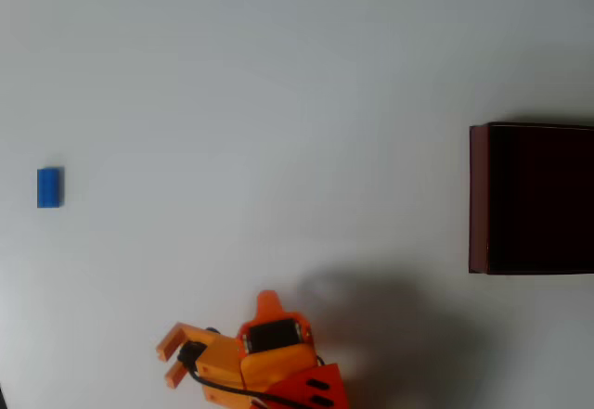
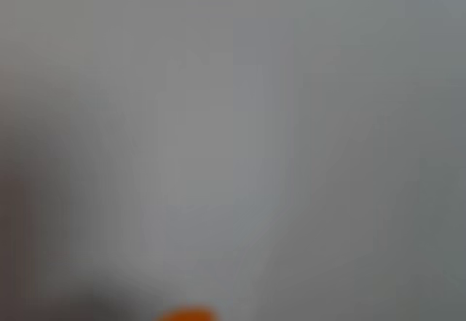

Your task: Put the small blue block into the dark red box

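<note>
Still, the orange gripper (image 1: 170,360) hangs with jaws shut and empty, far from the tiny bright blue rectangular block (image 1: 50,187) at the white counter's (image 1: 278,103) left; a misaligned approach could nudge it away from the dark red box (image 1: 531,198).

The bench (image 1: 278,103) was a plain white, matte surface in the overhead view. The dark red box (image 1: 531,198) sat flat on it at the picture's right edge, partly cut off, its thin maroon wall facing left and its inside almost black. The small blue block (image 1: 50,187) lay flat on the bench well apart from the box, far to its left and at about the same height in the picture, its long side running up and down. A soft grey shadow lay on the bench below and left of the box.
</note>
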Controlling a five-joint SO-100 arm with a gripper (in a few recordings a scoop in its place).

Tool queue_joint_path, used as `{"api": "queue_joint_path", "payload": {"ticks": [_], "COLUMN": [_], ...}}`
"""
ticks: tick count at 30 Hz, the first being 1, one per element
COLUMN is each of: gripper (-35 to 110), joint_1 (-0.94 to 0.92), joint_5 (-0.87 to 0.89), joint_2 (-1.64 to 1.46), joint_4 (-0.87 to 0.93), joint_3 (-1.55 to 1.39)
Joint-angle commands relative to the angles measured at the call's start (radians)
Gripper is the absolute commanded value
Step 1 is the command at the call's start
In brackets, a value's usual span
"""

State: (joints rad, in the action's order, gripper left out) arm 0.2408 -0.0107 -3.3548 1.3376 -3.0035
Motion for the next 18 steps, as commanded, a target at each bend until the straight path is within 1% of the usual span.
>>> {"api": "queue_joint_path", "payload": {"ticks": [1,13,15,18], "gripper": [0,0,0,0], "joint_1": [-0.038,-0.038,-0.057,-0.072], "joint_5": [0.009,0.012,0.029,0.104], "joint_2": [0.002,0.002,0.002,-0.002], "joint_4": [0.011,0.011,0.011,0.009], "joint_3": [-0.003,-0.003,-0.003,0.002]}}
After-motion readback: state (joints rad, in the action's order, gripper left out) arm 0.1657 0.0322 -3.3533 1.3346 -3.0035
